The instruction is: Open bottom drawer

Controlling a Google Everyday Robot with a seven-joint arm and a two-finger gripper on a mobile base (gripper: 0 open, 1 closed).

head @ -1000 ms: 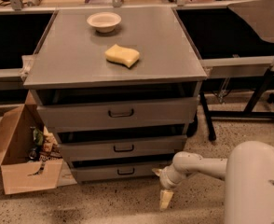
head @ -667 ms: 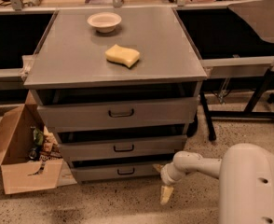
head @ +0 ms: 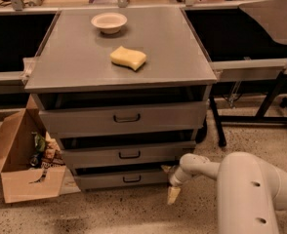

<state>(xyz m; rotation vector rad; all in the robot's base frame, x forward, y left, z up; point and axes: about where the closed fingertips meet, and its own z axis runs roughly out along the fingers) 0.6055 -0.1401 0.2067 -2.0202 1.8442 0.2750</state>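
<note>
The bottom drawer is the lowest, shallowest grey front of the cabinet, with a small dark bar handle at its centre. It stands slightly out, with a dark gap above it. My gripper hangs on the white arm at the drawer's right end, close to the floor, right of the handle. One pale fingertip points down towards the floor.
The middle drawer and top drawer sit above. A yellow sponge and a white bowl lie on the cabinet top. An open cardboard box stands on the floor at left. Black table legs stand at right.
The arm has reached slightly further in and the gripper has dropped a little, closer to the bottom drawer's right end. The drawers look unchanged.
</note>
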